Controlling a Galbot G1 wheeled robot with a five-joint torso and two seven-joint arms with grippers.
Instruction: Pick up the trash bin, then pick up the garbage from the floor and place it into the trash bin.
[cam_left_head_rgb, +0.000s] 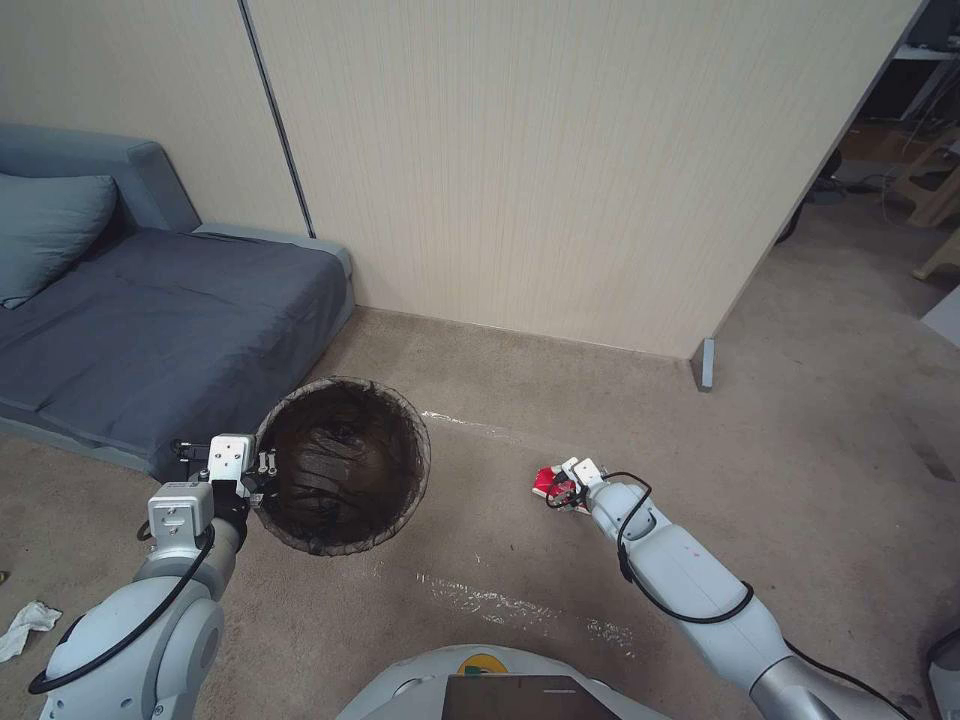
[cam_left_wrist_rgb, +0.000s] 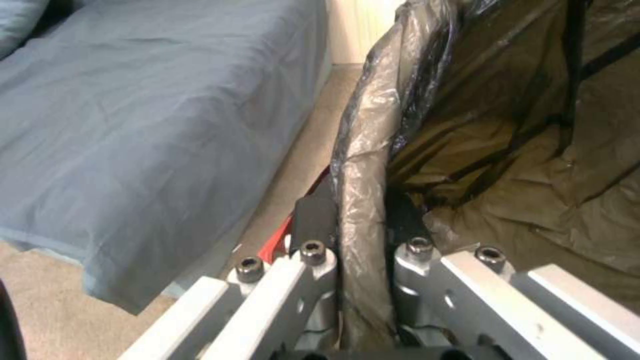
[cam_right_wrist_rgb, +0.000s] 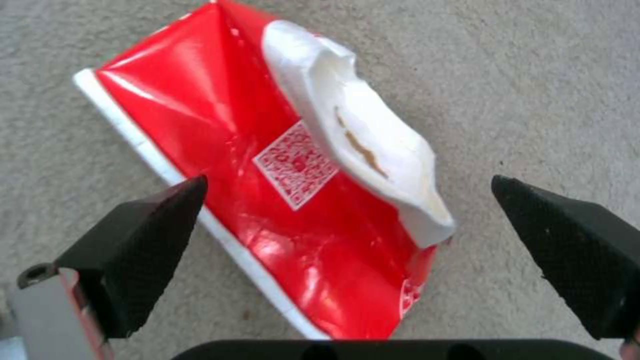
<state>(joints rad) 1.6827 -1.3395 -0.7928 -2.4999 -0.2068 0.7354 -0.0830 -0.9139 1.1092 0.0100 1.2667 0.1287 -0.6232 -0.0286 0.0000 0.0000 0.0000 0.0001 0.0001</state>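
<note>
Fingers (cam_right_wrist_rgb: 133, 250) spread over red wrapper (cam_right_wrist_rgb: 267, 190) — bin (cam_left_head_rgb: 345, 465) left-clamped.

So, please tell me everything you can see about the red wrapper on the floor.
The red wrapper is a glossy, crumpled plastic packet with white sealed edges and a white printed code square. A white torn flap, stained brown, folds across it. It lies flat on the beige carpet, to the robot's right of the trash bin. The open right tool has a black finger on each side of it; whether they touch it is unclear.

Left end effector (cam_left_head_rgb: 262, 470) clamped; right end effector (cam_right_wrist_rgb: 347, 220) spread wide, lowered.
</note>
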